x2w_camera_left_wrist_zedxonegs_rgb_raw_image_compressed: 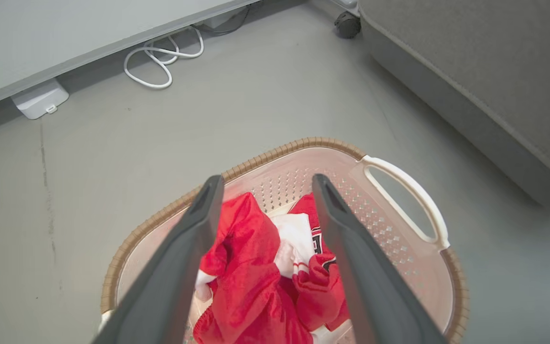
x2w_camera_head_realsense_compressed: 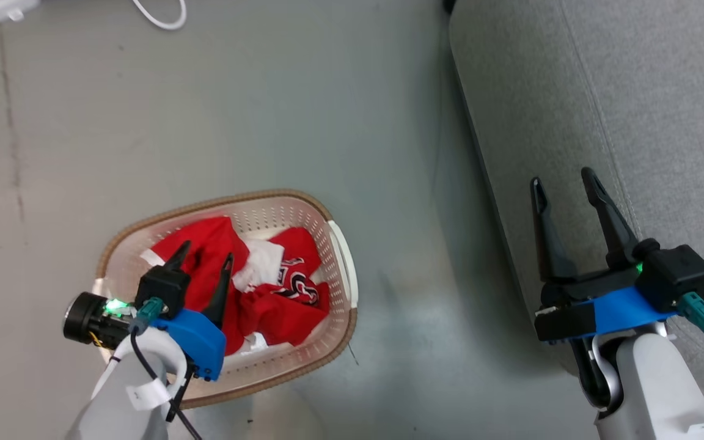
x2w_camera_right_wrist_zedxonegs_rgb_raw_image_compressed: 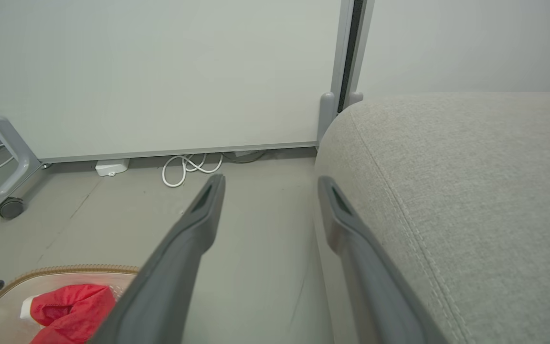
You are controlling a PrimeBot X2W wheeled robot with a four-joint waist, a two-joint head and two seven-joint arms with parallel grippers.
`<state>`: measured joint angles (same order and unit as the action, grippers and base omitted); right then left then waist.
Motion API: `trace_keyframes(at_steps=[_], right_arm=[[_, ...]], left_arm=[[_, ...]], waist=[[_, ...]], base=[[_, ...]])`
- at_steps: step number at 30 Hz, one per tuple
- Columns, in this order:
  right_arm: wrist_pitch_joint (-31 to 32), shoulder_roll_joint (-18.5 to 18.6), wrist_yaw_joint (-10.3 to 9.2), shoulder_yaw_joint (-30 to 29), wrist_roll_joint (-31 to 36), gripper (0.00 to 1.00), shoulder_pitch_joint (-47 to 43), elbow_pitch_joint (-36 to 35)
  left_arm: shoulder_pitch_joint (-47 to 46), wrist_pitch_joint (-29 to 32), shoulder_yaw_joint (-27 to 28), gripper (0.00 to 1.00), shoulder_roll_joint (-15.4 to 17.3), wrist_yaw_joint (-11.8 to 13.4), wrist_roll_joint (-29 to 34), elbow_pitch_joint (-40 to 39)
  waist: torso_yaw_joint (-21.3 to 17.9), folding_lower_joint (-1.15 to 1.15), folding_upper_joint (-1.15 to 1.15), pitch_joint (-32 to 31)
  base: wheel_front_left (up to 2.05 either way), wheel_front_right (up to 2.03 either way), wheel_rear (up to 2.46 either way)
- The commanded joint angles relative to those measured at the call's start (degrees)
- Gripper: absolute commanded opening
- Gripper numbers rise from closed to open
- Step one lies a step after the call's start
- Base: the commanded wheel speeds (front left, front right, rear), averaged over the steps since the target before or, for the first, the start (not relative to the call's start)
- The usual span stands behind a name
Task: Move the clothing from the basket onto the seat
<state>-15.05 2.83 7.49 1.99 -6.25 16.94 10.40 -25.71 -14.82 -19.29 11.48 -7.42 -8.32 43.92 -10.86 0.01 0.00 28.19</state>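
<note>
The grey floor (x2w_camera_head_realsense_compressed: pixel 236 110) carries everything. The seat (x2w_camera_head_realsense_compressed: pixel 602 91), a large grey fabric cushion with a stitched seam, takes up the right side of the head view; its rounded corner (x2w_camera_right_wrist_zedxonegs_rgb_raw_image_compressed: pixel 470 191) shows in the right wrist view and its long side (x2w_camera_left_wrist_zedxonegs_rgb_raw_image_compressed: pixel 494 71) in the left wrist view. Nothing red lies on the part of it in view.

The basket (x2w_camera_head_realsense_compressed: pixel 217 200) stands on the floor to the seat's left, apart from it, with a strip of bare floor between; its white handle (x2w_camera_left_wrist_zedxonegs_rgb_raw_image_compressed: pixel 413 191) faces the seat.

All of the clothing (x2w_camera_head_realsense_compressed: pixel 278 305) lies crumpled inside the basket (x2w_camera_left_wrist_zedxonegs_rgb_raw_image_compressed: pixel 303 142): red folds (x2w_camera_left_wrist_zedxonegs_rgb_raw_image_compressed: pixel 251 286) with white trim, and one piece with dark lettering (x2w_camera_head_realsense_compressed: pixel 297 284) toward the handle side.

The left jaws stand wide open over the basket's end away from the seat, pointing down at the red heap with nothing between them; whether they touch the cloth, I cannot tell. The right jaws are spread open too, empty, above the seat's edge nearest the basket.

A looped white cable (x2w_camera_left_wrist_zedxonegs_rgb_raw_image_compressed: pixel 160 67) and a small white box (x2w_camera_left_wrist_zedxonegs_rgb_raw_image_compressed: pixel 40 99) lie at the floor's far edge against the wall.
</note>
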Motion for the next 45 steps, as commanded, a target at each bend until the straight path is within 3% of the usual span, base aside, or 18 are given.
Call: trace_keyframes(at_steps=[1,8,17,32,38,39,40,41,42,45], right_arm=[[-0.20,0.10,0.01,0.40,-0.63,1.00,1.28,-0.47],[-0.20,0.09,0.01,1.88,-2.44,1.00,3.51,-1.33],[-0.20,0.10,0.01,3.31,-4.83,1.00,5.82,-1.97],[-0.20,0.09,0.01,5.61,-9.56,1.00,7.86,-3.20],[-0.20,0.09,0.01,5.80,-10.41,1.00,7.91,-3.07],[-0.20,0.09,0.01,5.83,-10.50,1.00,7.92,-3.04],[-0.20,0.09,0.01,5.86,-10.55,1.00,7.91,-3.04],[-0.20,0.09,0.01,5.90,-10.63,1.00,7.98,-3.00],[-0.20,0.09,0.01,5.94,-10.72,1.00,8.07,-2.95],[-0.20,0.09,0.01,5.97,-10.86,1.00,8.28,-2.83]], left_arm=[[-1.85,0.30,-1.03,1.00,0.88,-0.07,-0.44,1.08],[-6.22,3.16,-11.40,1.00,4.35,-0.08,-3.68,5.62],[-10.56,6.50,-24.82,1.00,8.66,-0.08,-12.40,7.03],[-15.89,13.59,-29.97,1.00,12.32,-0.08,-18.68,12.14],[-17.21,14.26,-30.26,1.00,11.92,0.48,-18.74,14.19],[-17.30,14.46,-30.32,0.94,11.74,0.52,-18.86,14.47],[-17.39,14.56,-30.35,0.49,11.59,0.53,-18.92,14.68],[-17.50,14.52,-30.42,0.18,11.39,0.55,-18.97,14.84],[-17.62,14.38,-30.52,0.00,11.21,0.54,-18.99,14.99],[-17.68,13.79,-30.69,0.00,10.92,0.38,-19.43,15.17]], waist=[[-2.39,-0.01,0.00,4.00],[-4.07,-0.01,0.00,8.85],[-6.00,-0.01,0.00,14.29],[-10.27,-0.01,0.00,20.66],[-10.98,-0.01,0.00,21.09],[-11.02,-0.01,0.00,21.08],[-11.04,-0.01,0.00,21.05],[-11.04,-0.01,0.00,21.00],[-11.02,-0.01,0.00,20.95],[-10.94,-0.01,0.00,20.73]], base=[[0.00,0.00,0.00],[0.00,0.00,0.00],[0.00,0.00,0.00],[0.00,0.00,0.00],[0.00,0.00,0.00],[0.00,0.00,0.00],[0.00,0.00,0.00],[0.00,0.00,0.00],[0.00,0.00,0.00],[0.00,0.00,0.00]])
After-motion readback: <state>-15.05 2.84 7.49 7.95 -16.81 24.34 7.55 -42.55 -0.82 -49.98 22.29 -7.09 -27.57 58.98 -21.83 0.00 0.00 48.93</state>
